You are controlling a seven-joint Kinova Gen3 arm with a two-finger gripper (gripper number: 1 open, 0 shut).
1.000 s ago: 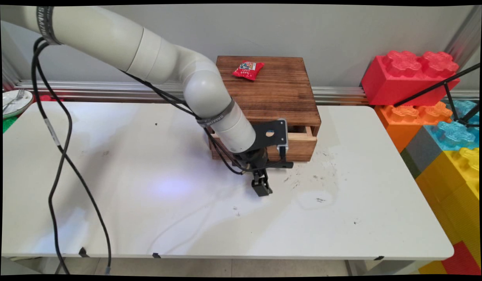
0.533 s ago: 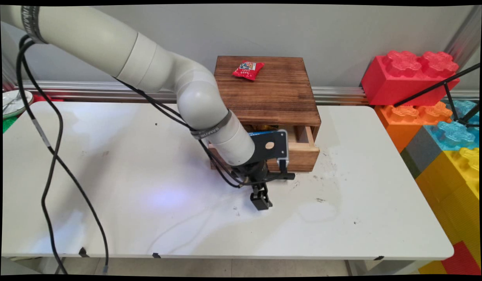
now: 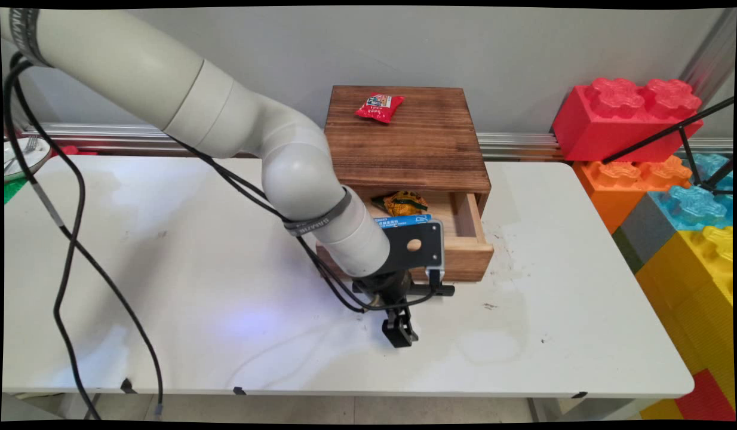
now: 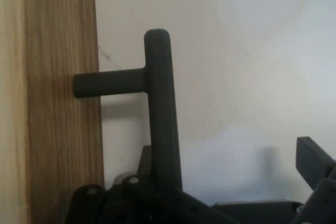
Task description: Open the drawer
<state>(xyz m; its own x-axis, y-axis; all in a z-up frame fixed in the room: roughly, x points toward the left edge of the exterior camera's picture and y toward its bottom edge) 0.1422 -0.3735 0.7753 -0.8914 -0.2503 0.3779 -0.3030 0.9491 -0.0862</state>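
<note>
At the far middle of the desk (image 3: 165, 269) we found a dark wooden cabinet (image 3: 404, 143) standing against the wall rail. Its single drawer (image 3: 471, 230) stood partly drawn out toward the near side. Inside the drawer lay a yellow-orange snack packet (image 3: 404, 203) and, just in front of it, a blue packet (image 3: 404, 220), which was partly covered by the black wrist bracket. A red snack packet (image 3: 378, 107) lay on the cabinet top, near its back edge.

We recorded the white arm (image 3: 225, 119) reaching in from the upper left and bending down in front of the drawer. The claw (image 3: 399, 334) hung low over the desk, just before the drawer front. Black cables (image 3: 70, 239) trailed from the arm over the left half of the desk.

From the hand view we noted a dark T-shaped handle (image 4: 160, 103) projecting from the wooden drawer front (image 4: 52, 103). Its crossbar ran down into the claw's linkage. We judged the claw released: the one finger (image 4: 315, 163) in sight stood well apart from the crossbar, with bare desk between them. We could not see the other finger.

Large toy blocks (image 3: 625, 113) in red, orange, blue and yellow were stacked beyond the right end of the desk. A plate (image 3: 22, 155) showed at the left edge.
</note>
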